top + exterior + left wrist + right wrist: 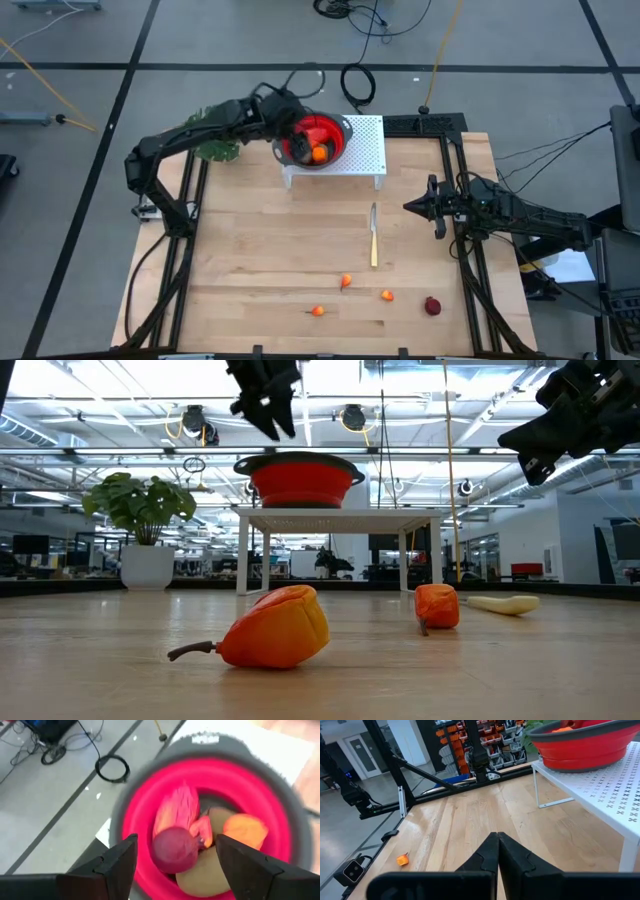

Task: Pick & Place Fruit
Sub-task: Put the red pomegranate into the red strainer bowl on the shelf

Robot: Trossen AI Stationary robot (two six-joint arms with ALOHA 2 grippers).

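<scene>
A red bowl (318, 139) with a grey rim stands on a white perforated stand (366, 150) at the table's far edge. In it lie several toy fruits: a dark-red round one (174, 848), a red-yellow oblong one (175, 810), an orange one (244, 831) and a brown oval one (202, 880). My left gripper (176, 840) hovers open just above the bowl (300, 478), its fingers either side of the dark-red fruit without touching it. On the near part of the table lie three tiny orange fruits (346, 281) (318, 311) (387, 295) and a dark-red one (432, 305). My right gripper (412, 206) is shut, raised over the table's right side.
A slim knife (374, 235) lies on the table's middle, pointing near to far. A leafy green plant (218, 138) stands at the far left corner beside the left arm. Black frame rails run along the table's left and right edges.
</scene>
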